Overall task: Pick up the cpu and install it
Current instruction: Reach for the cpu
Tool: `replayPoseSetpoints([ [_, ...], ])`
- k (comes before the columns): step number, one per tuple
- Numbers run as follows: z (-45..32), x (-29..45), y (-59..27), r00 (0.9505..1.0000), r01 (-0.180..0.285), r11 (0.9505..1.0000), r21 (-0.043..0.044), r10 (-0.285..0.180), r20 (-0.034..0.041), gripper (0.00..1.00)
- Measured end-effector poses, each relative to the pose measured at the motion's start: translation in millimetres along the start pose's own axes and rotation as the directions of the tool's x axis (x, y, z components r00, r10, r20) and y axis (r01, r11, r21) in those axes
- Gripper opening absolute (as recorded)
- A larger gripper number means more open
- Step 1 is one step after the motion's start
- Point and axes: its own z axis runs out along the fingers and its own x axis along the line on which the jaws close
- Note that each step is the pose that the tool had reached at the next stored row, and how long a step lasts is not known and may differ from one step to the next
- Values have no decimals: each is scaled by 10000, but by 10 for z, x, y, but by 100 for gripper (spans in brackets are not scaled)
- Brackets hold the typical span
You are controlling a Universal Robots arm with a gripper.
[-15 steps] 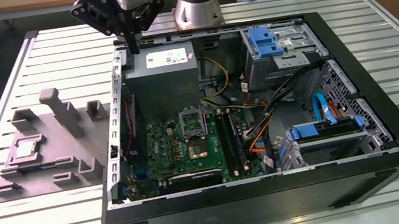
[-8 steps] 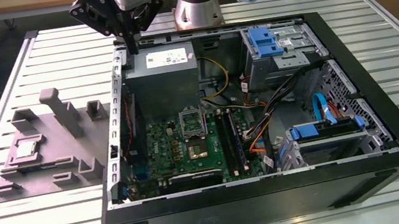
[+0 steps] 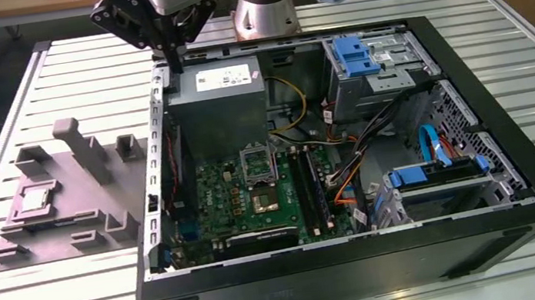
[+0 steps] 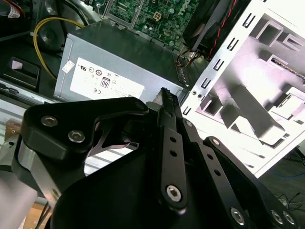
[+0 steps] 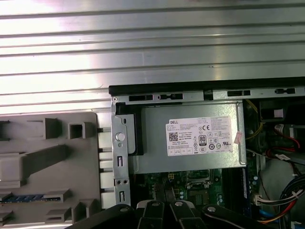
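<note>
The cpu (image 3: 34, 200) is a small pale square chip lying in a pocket of the grey holder (image 3: 69, 215) on the table, at the exterior view's left of the open computer case (image 3: 364, 253). My gripper (image 3: 175, 63) hangs above the case's far left corner, over the edge of the grey power supply box (image 3: 230, 100), well away from the cpu. Its black fingers (image 4: 167, 102) are pressed together with nothing between them. The dark socket (image 3: 259, 163) with its metal frame sits on the green motherboard (image 3: 243, 200) inside the case.
Inside the case are blue drive brackets (image 3: 353, 53), bundles of cables (image 3: 380, 135) and a drive cage (image 3: 437, 174). The grey holder (image 5: 52, 162) has upright posts and slots. The table is slatted metal (image 5: 152, 47). The arm's base (image 3: 270, 10) stands behind the case.
</note>
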Motion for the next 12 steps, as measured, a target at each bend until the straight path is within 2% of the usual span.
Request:
replayPoseSetpoints([
  [12,8,43,-4,10000,0,10000,0,0,1,11],
])
